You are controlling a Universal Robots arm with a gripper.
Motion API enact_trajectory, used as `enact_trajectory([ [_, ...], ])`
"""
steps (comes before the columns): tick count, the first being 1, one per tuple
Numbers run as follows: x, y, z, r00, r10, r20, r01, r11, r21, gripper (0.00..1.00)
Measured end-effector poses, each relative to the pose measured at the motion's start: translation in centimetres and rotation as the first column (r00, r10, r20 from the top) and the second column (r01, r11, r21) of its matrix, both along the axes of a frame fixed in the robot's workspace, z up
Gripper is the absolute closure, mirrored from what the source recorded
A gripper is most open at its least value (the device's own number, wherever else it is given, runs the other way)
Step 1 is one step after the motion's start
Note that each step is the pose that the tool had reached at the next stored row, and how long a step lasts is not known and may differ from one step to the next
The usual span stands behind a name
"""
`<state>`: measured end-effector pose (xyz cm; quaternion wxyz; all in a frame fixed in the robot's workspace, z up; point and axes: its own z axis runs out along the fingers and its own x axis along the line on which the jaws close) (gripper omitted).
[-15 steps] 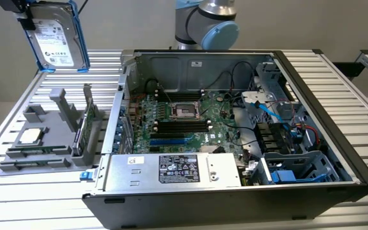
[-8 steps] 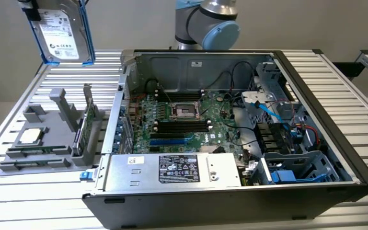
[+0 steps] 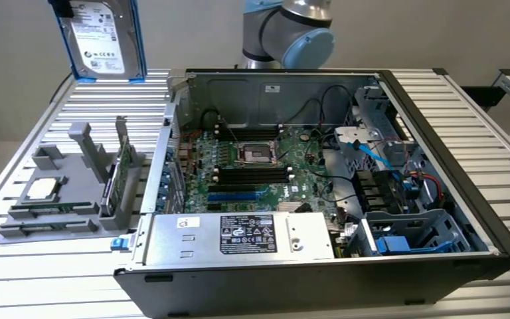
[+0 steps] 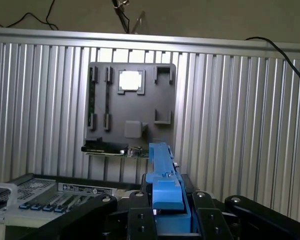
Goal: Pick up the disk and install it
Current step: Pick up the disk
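Looking at the exterior view's left, you see the disk, a flat rectangular silver-grey metal drive with a white printed label in a bright blue plastic carrier bracket, hanging in the air on edge and slightly tilted, its label facing the camera. It is clear of the ribbed aluminium table and apart from the open black computer case.

From the wrist view you look along the disk's blue edge. The black gripper is clamped on the disk, one jaw against each side of the blue bracket.

Beyond that edge in the wrist view lies the grey moulded plastic tray, with a small square silver chip seated in one of its pockets. In the exterior view the same tray rests on the table just beside the case, the chip lying flat in it.

Inside the case you can see the green motherboard and, at the near end, a large silver box with a black-and-white label.
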<state>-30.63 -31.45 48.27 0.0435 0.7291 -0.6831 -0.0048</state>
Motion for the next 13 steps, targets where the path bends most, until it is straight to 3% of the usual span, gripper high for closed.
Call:
enact_trajectory([
  [13,5.9,-0.06,0.85,0.9999,0.001,-0.0118,-0.001,1.0,0.0001,0.67],
])
